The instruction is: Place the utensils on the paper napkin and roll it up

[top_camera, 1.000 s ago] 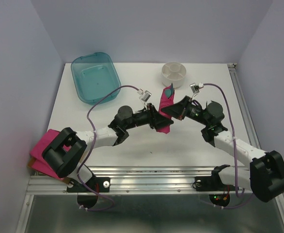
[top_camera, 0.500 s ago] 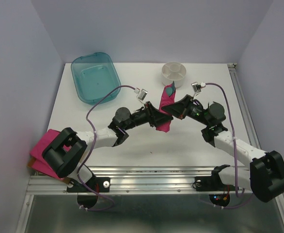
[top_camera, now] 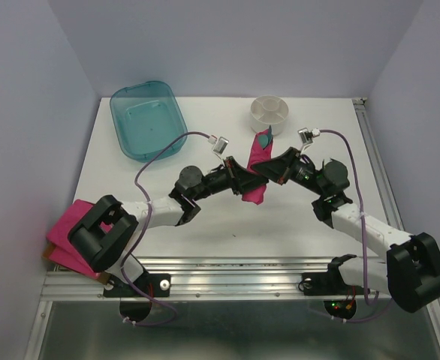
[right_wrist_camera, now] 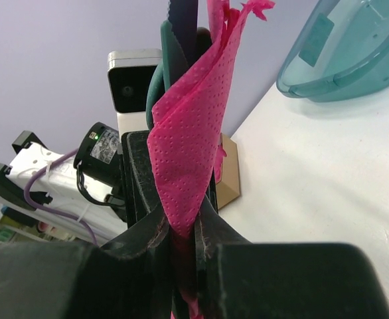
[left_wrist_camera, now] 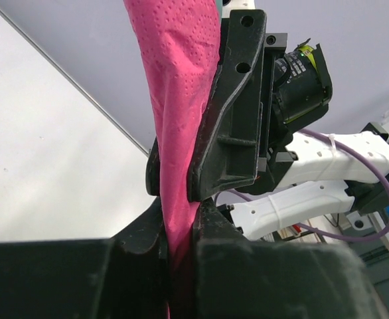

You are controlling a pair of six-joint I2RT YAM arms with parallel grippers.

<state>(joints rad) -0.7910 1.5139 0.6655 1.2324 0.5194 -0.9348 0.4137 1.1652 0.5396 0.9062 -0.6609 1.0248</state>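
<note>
The left jaws have just closed. A second ago they stood apart beside the napkin [top_camera: 256,171]; now the left wrist view shows them pinched on the pink paper [left_wrist_camera: 174,100] at its lower part. The right jaws have not changed: they are clamped on the same bundle from the other side, with the paper [right_wrist_camera: 184,153] folded into a loose cone above them. The dark-teal utensils [right_wrist_camera: 178,40] stick out of its top.

From above, the bundle sits between the two arms over the middle of the tabletop [top_camera: 295,225], its teal tip [top_camera: 263,138] pointing toward the white bowl [top_camera: 269,112]. Whether its lower end touches the tabletop cannot be told.

The utensils are already inside the napkin, so placing looks done and the rolled bundle is being handed from the right jaws to the left. With both arms gripping, the right can likely let go of the roll while the left steadies it. The wrap looks slack and open at the top. The thin paper could tear or the utensils could slip out if the two grips pull against each other.
</note>
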